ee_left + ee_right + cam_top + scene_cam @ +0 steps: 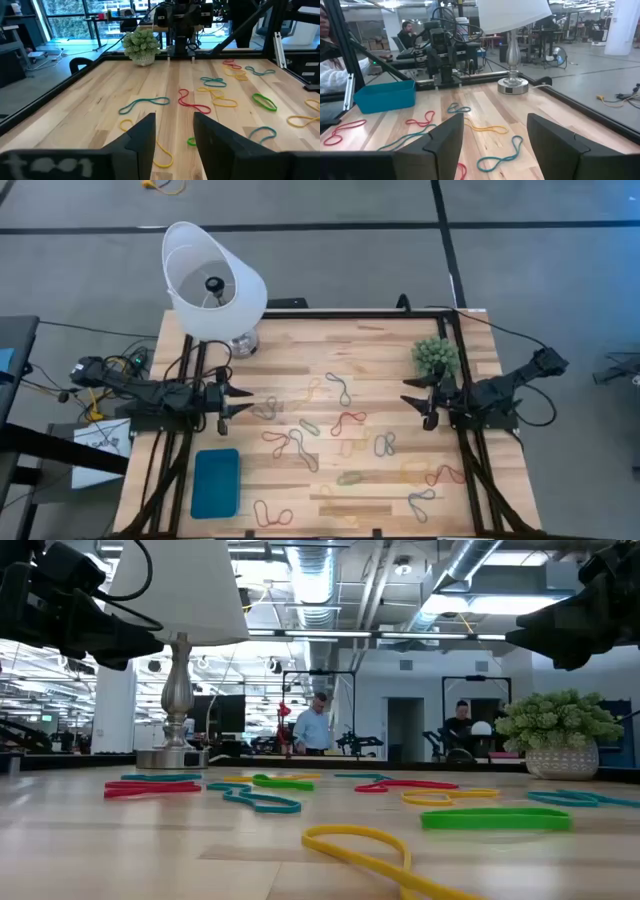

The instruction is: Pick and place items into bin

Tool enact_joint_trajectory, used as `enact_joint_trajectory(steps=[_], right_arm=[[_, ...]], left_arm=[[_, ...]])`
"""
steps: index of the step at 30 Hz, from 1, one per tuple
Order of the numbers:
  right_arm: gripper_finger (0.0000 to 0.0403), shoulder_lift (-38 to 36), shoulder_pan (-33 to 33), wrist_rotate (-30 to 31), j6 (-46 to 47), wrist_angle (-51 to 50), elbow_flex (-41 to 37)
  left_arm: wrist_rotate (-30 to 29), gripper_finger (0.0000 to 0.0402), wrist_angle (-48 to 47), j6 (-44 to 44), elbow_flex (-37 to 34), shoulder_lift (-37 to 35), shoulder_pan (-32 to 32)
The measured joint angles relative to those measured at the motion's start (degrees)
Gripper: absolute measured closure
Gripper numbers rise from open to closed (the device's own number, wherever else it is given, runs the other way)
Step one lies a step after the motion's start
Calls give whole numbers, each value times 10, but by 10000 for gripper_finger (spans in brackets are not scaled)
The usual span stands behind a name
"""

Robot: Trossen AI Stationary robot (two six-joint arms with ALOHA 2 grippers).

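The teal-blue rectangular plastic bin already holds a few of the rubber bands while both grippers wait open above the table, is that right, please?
Not quite: the teal-blue rectangular plastic bin holds nothing, as the high view shows. The rubber bands all lie on the wooden table. The left gripper and right gripper do wait open.

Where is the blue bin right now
In the high view the blue bin sits on the table near its front left corner, just below the left gripper and left of a red rubber band.

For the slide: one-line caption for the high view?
Both arms wait over scattered rubber bands; teal bin empty.
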Motion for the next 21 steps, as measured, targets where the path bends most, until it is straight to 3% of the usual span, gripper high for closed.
enact_joint_trajectory(steps=[21], right_arm=[[188,0,0,0,0,0,0]], left_arm=[[0,278,0,4,0,0,0]])
